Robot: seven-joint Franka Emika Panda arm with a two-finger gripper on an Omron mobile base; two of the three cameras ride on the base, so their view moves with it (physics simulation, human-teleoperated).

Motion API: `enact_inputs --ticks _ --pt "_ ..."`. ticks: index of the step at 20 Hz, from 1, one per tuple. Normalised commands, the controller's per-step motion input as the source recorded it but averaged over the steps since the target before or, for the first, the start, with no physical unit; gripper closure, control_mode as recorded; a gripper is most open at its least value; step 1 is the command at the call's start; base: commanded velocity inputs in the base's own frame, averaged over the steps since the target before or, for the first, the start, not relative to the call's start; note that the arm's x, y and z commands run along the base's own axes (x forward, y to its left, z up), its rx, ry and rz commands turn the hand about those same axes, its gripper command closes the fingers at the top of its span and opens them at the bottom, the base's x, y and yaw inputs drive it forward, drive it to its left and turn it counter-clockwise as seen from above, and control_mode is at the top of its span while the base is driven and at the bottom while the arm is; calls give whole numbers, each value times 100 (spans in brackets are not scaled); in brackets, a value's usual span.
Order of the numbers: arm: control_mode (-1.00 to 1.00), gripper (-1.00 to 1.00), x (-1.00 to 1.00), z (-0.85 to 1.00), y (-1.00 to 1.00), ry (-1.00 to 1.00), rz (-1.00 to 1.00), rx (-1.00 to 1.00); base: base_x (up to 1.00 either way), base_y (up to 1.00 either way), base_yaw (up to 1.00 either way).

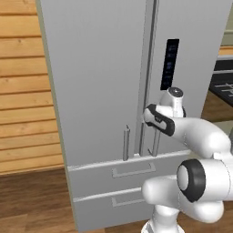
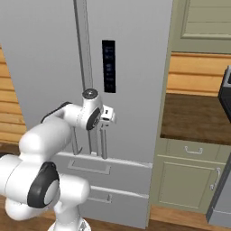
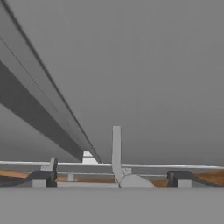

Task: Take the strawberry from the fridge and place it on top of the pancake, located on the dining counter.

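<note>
Now our tool (image 2: 104,126), spread wide, faces the fridge (image 1: 104,91); we should grip its stiff right handle (image 3: 116,151), probably heavy to pull.

Wood-plank wall (image 1: 25,91); wooden floor (image 1: 32,200); brown countertop (image 2: 198,117) over pale green cabinet (image 2: 189,180) with handled drawer (image 2: 193,150); upper cabinet (image 2: 205,25)

Closed fridge (image 1: 100,82) doors bar access ahead of gripper (image 3: 111,179); door handle (image 3: 116,151) between its spread fingers.
</note>
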Motion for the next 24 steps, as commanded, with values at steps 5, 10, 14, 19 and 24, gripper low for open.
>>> enact_inputs --ticks 5,10,14,19,24 --pt "-100 -100 22 -38 -3 1 0 0 0 0 0" --pt "-100 -100 22 -41 2 3 0 0 0 0 0" --pt "-100 100 6 -25 0 0 0 0 0 0 0" --pt "-100 100 -24 -13 -14 0 0 2 0 0 0" --pt "-100 100 -44 -11 -45 1 0 10 0 0 0"
